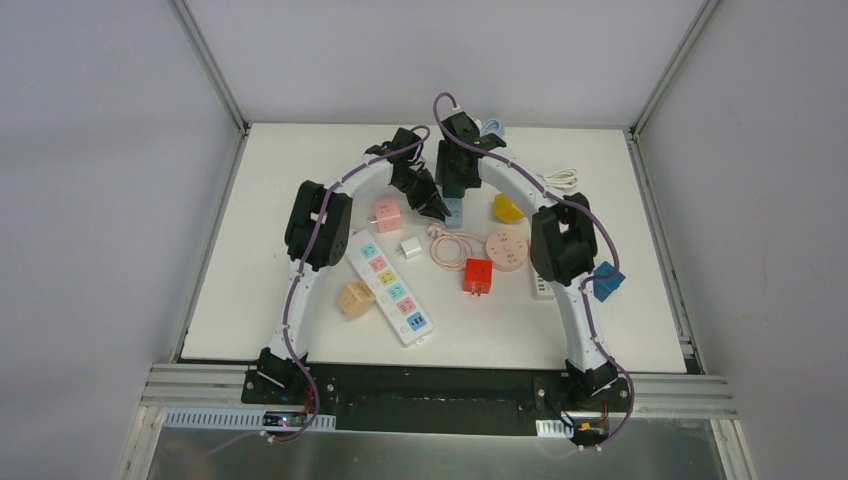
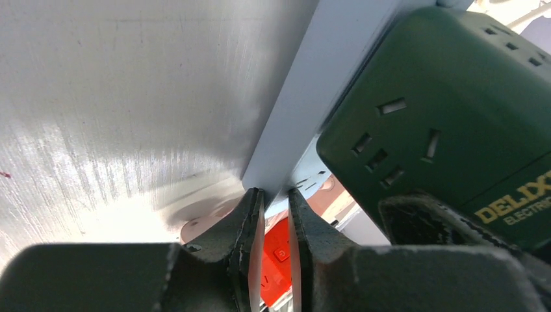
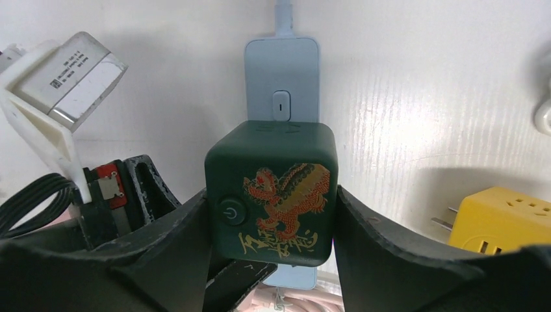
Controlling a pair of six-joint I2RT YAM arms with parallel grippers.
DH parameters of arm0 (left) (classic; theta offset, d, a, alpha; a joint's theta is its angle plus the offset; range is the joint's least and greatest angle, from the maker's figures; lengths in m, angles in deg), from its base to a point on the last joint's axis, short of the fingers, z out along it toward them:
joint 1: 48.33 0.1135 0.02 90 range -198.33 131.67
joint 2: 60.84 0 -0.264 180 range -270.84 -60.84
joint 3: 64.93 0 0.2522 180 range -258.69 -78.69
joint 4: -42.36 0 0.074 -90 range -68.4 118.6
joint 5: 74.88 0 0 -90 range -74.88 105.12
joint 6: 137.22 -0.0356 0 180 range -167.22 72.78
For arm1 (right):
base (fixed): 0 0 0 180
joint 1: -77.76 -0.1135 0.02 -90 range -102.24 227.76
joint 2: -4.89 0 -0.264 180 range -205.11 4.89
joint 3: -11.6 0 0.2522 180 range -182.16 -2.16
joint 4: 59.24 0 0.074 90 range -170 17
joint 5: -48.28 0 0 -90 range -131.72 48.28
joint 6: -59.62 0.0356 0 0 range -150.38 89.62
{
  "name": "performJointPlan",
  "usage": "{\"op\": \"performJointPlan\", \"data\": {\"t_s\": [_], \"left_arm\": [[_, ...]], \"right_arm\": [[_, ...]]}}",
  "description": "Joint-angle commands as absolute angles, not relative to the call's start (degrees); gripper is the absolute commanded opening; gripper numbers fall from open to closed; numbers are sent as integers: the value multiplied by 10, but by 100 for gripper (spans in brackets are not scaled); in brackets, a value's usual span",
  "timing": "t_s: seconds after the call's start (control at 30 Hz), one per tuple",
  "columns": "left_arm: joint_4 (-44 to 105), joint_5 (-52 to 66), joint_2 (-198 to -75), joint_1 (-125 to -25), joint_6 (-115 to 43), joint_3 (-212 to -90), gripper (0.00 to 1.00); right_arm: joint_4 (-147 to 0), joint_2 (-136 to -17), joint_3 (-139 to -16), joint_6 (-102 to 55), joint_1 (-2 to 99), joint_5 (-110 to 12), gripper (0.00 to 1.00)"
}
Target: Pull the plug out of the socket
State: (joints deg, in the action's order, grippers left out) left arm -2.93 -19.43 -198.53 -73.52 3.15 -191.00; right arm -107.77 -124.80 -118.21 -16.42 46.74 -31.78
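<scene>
A dark green cube plug [image 3: 271,195] with a gold and red dragon sits on a light blue socket strip [image 3: 282,71] at the table's far middle. My right gripper [image 3: 271,203] is shut on the cube, one finger pressed on each side. It shows in the top view [image 1: 455,188] above the strip [image 1: 455,213]. My left gripper [image 2: 274,192] has its jaws almost together, the tips pinching the end of the blue strip [image 2: 292,123] beside the green cube [image 2: 442,110]. In the top view the left gripper [image 1: 436,207] is just left of the strip.
A yellow cube [image 1: 508,209] lies right of the strip. A pink cube [image 1: 389,215], a white adapter [image 1: 411,247] and a long white strip [image 1: 391,288] lie to the left. A pink round socket [image 1: 506,248], a red cube [image 1: 478,276], a peach cube [image 1: 354,299] and a blue cube [image 1: 607,281] lie nearer.
</scene>
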Motion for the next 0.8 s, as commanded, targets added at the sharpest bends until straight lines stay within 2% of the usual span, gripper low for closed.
{"op": "performJointPlan", "data": {"t_s": [0.0, 0.23, 0.57, 0.77], "left_arm": [[-5, -139, -2008, -742, 46, -1890, 14], [-24, -134, -2013, -744, 51, -1906, 13], [-37, -135, -2026, -749, 46, -1930, 13], [-34, -136, -2029, -749, 50, -1935, 14]], "right_arm": [[-1137, -1255, -1272, -193, 429, -246, 0], [-1157, -1259, -1290, -208, 419, -209, 0], [-1162, -1213, -1334, -122, 455, -434, 0], [-1129, -1194, -1270, -80, 475, -490, 0]]}}
